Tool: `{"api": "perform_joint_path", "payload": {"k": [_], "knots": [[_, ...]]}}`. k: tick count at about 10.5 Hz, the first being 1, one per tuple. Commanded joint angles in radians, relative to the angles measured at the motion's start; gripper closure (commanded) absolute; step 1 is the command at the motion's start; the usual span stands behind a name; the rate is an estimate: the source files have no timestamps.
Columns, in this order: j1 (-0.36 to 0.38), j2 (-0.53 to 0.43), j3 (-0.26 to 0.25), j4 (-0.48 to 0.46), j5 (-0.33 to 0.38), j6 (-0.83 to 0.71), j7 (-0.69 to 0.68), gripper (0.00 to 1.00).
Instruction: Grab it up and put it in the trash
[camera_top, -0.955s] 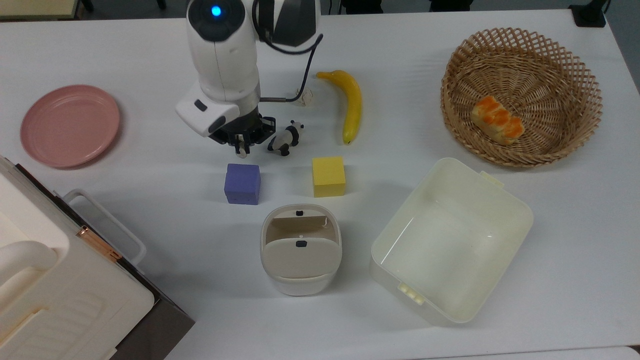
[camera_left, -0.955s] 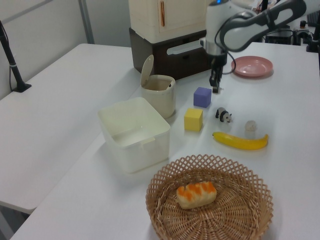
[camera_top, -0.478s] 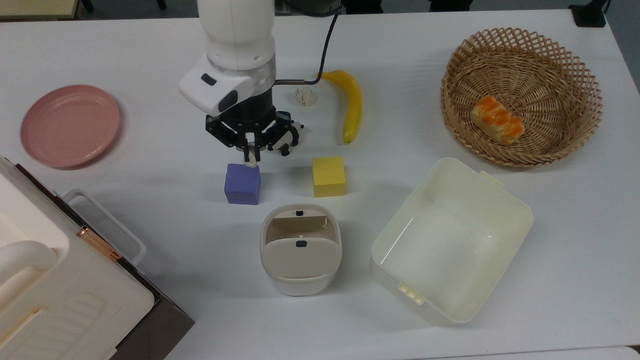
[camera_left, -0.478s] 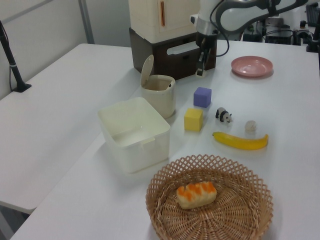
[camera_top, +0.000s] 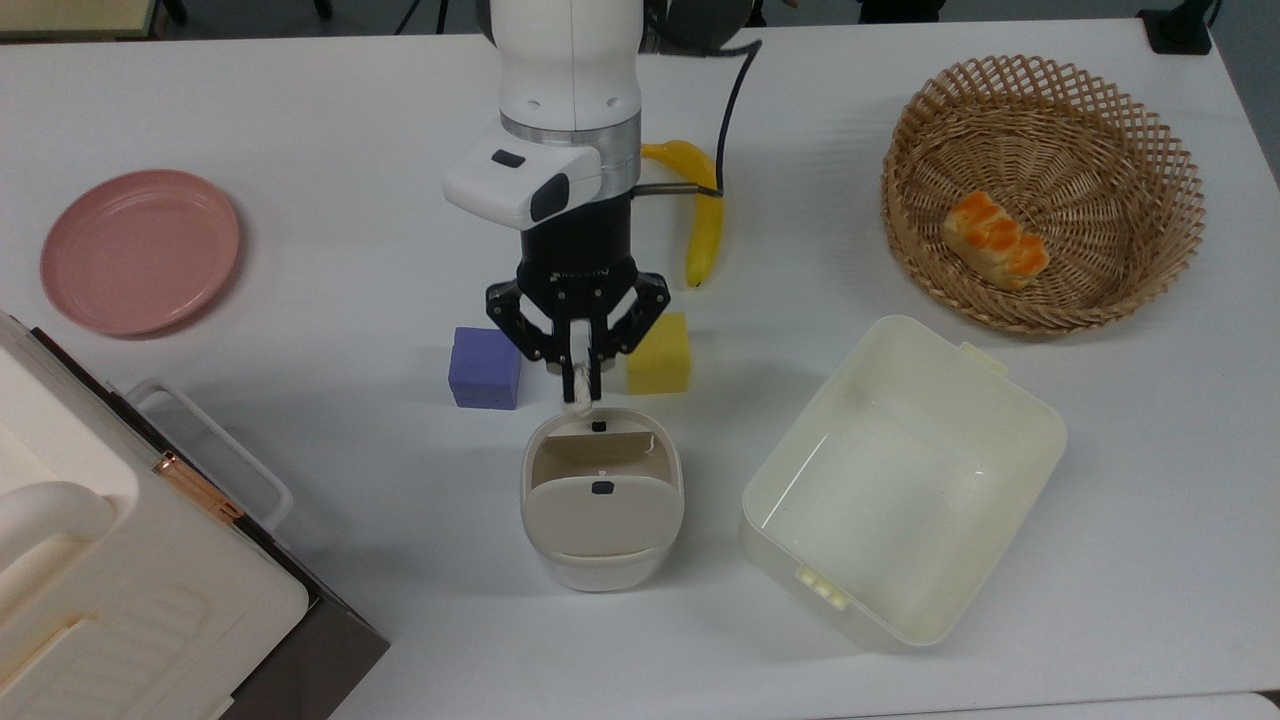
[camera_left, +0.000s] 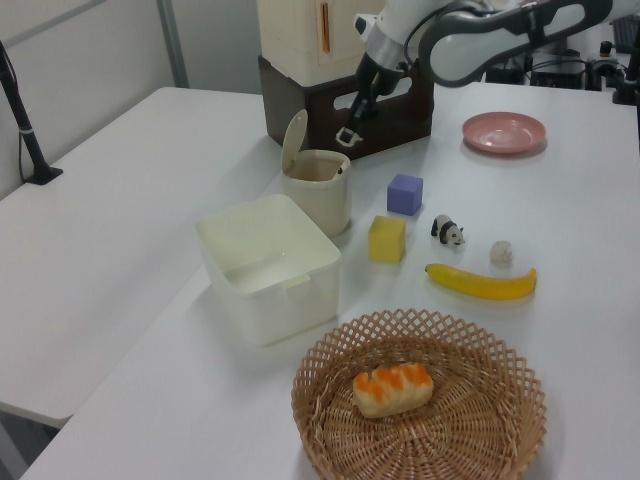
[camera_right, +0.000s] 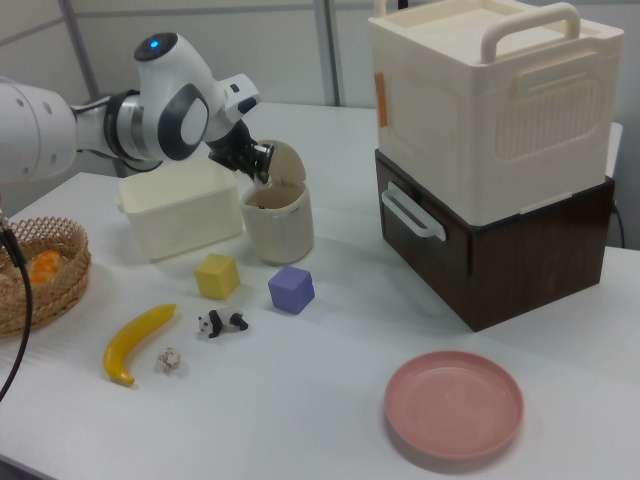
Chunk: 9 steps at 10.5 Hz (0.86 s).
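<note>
My gripper (camera_top: 578, 388) hangs above the far rim of the trash (camera_top: 600, 565), holding a small off-white paper wad (camera_top: 577, 397) that pokes out below the fingertips. The trash is a cream bin with its tan flap tipped open. In the left view the gripper (camera_left: 347, 136) sits just above and right of the bin (camera_left: 320, 205). In the right view the gripper (camera_right: 262, 163) is over the bin's mouth (camera_right: 278, 235). Another wad (camera_left: 501, 252) lies on the table by the banana (camera_left: 480, 283).
A purple cube (camera_top: 485, 367) and a yellow cube (camera_top: 662, 358) flank the gripper. A panda figurine (camera_left: 447, 231) stands nearby. A cream tub (camera_top: 1045, 415) sits right of the bin, a wicker basket (camera_top: 1150, 140) with bread beyond. Pink plate (camera_top: 140, 250) and storage box (camera_top: 100, 580) lie at the top view's left.
The gripper has carried the wad from beside the panda figurine, past the purple cube, to above the bin's far rim. It still holds the wad.
</note>
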Motion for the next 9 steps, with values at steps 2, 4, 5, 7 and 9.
{"api": "perform_joint_path", "payload": {"k": [2,4,5,7,9], "knots": [[0.006,0.051,-0.008,0.016,-0.017,0.214,0.025,0.52],[0.007,0.051,-0.008,0.011,-0.013,0.214,0.027,0.25],[0.006,0.049,-0.008,0.004,-0.013,0.212,0.027,0.25],[0.007,0.034,-0.008,-0.01,-0.01,0.196,0.027,0.25],[0.007,-0.018,-0.008,-0.026,-0.01,0.089,0.025,0.25]]}}
